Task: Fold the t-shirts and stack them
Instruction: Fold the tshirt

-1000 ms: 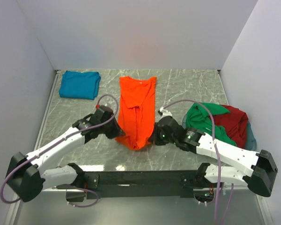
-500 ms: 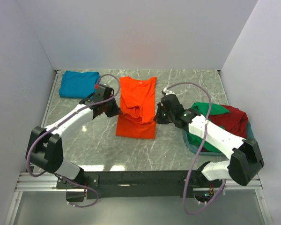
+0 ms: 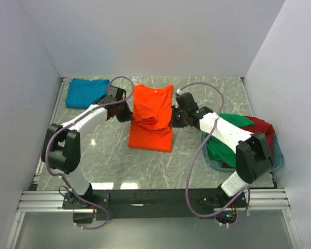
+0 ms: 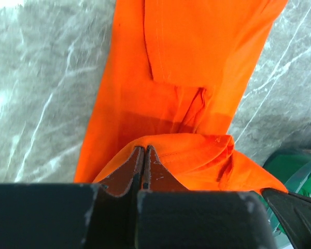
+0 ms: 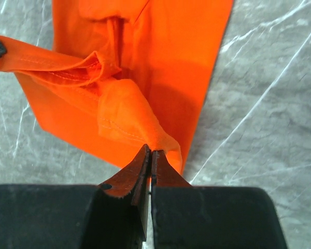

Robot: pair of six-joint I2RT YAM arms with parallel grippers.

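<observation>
The orange t-shirt (image 3: 151,116) lies lengthwise mid-table, its near hem lifted and folded back over its middle. My left gripper (image 3: 128,117) is shut on the hem's left corner (image 4: 160,150). My right gripper (image 3: 170,120) is shut on the hem's right corner (image 5: 145,135). Both hold the hem just above the shirt. The teal blue t-shirt (image 3: 87,93) lies folded at the far left. The green t-shirt (image 3: 232,119) and the dark red t-shirt (image 3: 263,134) lie crumpled in the basket at the right.
The grey-blue plastic basket (image 3: 278,158) stands at the right edge. White walls close the table on three sides. Bare marble-patterned tabletop (image 3: 93,150) lies near the arms' bases.
Both grippers have carried the orange shirt's near hem away from the bases toward the collar, folding the shirt's lower part over its middle. The arms are now stretched further out.
</observation>
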